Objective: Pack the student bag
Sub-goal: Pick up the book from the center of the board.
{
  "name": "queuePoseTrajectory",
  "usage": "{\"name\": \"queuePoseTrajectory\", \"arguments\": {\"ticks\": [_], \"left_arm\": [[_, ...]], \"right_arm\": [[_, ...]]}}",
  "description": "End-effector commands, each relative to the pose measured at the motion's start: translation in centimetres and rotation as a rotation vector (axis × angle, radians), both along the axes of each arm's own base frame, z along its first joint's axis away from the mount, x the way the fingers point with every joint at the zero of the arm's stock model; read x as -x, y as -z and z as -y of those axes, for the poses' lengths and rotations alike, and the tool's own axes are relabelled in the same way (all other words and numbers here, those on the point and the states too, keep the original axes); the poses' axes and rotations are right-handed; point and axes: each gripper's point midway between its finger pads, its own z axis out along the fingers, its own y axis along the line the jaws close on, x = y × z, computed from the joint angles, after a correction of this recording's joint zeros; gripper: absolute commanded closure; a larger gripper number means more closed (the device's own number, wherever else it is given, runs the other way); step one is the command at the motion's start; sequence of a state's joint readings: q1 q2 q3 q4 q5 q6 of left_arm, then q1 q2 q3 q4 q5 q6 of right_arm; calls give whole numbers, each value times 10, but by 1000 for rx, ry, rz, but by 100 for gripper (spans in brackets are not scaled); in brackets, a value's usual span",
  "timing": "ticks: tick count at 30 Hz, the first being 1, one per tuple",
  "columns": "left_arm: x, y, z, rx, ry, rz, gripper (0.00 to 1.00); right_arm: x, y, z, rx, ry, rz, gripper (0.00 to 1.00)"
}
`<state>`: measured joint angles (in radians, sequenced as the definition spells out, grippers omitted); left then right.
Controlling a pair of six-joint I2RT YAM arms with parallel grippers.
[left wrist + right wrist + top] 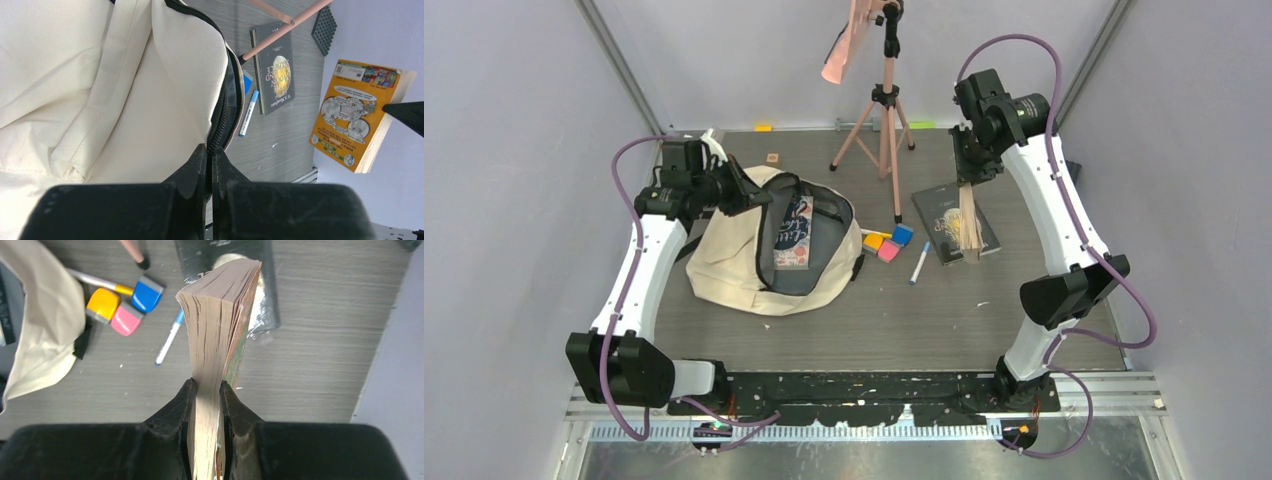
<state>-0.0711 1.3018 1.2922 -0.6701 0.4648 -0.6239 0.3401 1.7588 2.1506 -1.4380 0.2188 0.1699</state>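
The beige student bag [734,265] lies open on the table's left half, with a book [792,238] inside on the dark lining. My left gripper [760,196] is shut on the bag's black zip edge at the far rim; in the left wrist view [212,150] the zip runs between the closed fingers beside the cream canvas [100,90]. My right gripper [967,183] is shut on a thick orange paperback [220,315]. It holds the paperback edge-up above a black book [954,225]. The paperback's cover shows in the left wrist view [356,112].
A pink tripod [884,110] stands at the back centre. Yellow [874,241], pink [889,251] and blue [903,235] erasers and a blue marker [920,262] lie between bag and black book. A small block [773,158] lies at the far edge.
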Motion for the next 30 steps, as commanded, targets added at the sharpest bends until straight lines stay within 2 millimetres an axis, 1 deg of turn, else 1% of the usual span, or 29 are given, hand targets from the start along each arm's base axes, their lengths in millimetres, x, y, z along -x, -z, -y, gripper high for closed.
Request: {"name": "queuePoseTrajectory", "arguments": {"ticks": [1, 4, 7, 8, 9, 10, 11, 12, 13, 14, 15, 16, 17, 18, 19, 20, 22, 25, 29, 30], "left_arm": [[-2, -19, 4, 37, 12, 36, 100], [-3, -16, 4, 34, 13, 30, 100], [-4, -14, 4, 33, 14, 24, 100], [-4, -13, 4, 34, 15, 22, 100], [-4, -13, 4, 33, 15, 21, 100], [-3, -12, 4, 32, 15, 20, 100], [-3, -12, 4, 31, 14, 19, 100], [-4, -11, 3, 30, 12, 19, 100], [-4, -11, 3, 29, 11, 19, 100], [-3, -11, 3, 28, 9, 20, 100], [-3, -10, 3, 27, 9, 18, 100], [-3, -11, 3, 27, 8, 19, 100], [-3, -11, 3, 27, 8, 18, 100], [-3, -11, 2, 26, 7, 20, 100], [-3, -11, 2, 25, 6, 20, 100], [-2, -11, 2, 24, 4, 19, 100], [-2, -11, 2, 22, 4, 21, 100], [-2, -9, 1, 19, 0, 15, 100], [-3, -7, 1, 21, -3, 9, 100], [-3, -7, 1, 22, -2, 7, 100]], "right_arm": [[14, -2, -17, -113, -13, -44, 100], [15, 8, -27, -147, -41, -93, 100], [12, 28, -33, -155, -66, -135, 100], [13, 33, -39, -181, -84, -151, 100], [9, 44, -41, -188, -88, -156, 100], [1, 45, -46, -210, -103, -123, 100], [2, 58, -46, -209, -103, -145, 100], [-7, 58, -51, -233, -121, -108, 100], [-5, 72, -51, -232, -124, -131, 100], [-14, 72, -55, -250, -134, -95, 100], [-12, 85, -54, -243, -136, -114, 100], [-19, 88, -55, -245, -141, -92, 100], [-17, 99, -52, -232, -139, -109, 100], [-22, 103, -51, -228, -138, -95, 100], [-21, 113, -47, -218, -134, -112, 100], [-24, 116, -46, -218, -133, -103, 100], [-24, 129, -36, -206, -118, -122, 100], [-27, 132, -26, -180, -110, -119, 100], [-31, 119, -15, -190, -90, -104, 100], [-32, 111, -9, -198, -74, -103, 100]]}}
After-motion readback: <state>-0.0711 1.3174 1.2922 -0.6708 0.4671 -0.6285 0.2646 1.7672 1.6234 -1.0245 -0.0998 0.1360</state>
